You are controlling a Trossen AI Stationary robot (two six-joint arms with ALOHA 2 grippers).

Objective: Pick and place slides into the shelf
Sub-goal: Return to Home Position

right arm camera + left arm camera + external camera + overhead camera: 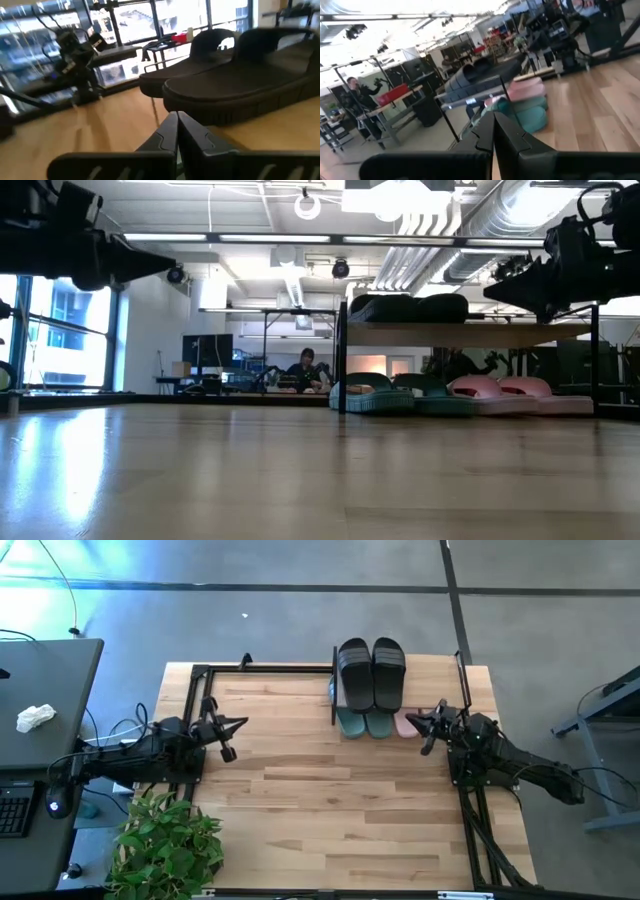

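The shelf [470, 335] stands at the table's far side, right of the middle. Two black slides [370, 670] lie side by side on its plank top and take up the upper right of the right wrist view [240, 85]. Under the plank, on the table, two teal-green slides [365, 723] lie at the left and two pale pink slides [500, 390] at the right. My right gripper [412, 718] is shut and empty, in the air beside the shelf's near right corner, above the pink slides. My left gripper [243, 724] is shut and empty, in the air over the table's left part.
A black metal frame [200, 675] runs along the table's left and far edges and another bar [470, 820] along the right edge. A potted plant [165, 845] stands at the near left corner. The bare tabletop [330, 810] spreads near of the shelf. A person [305, 370] sits far behind.
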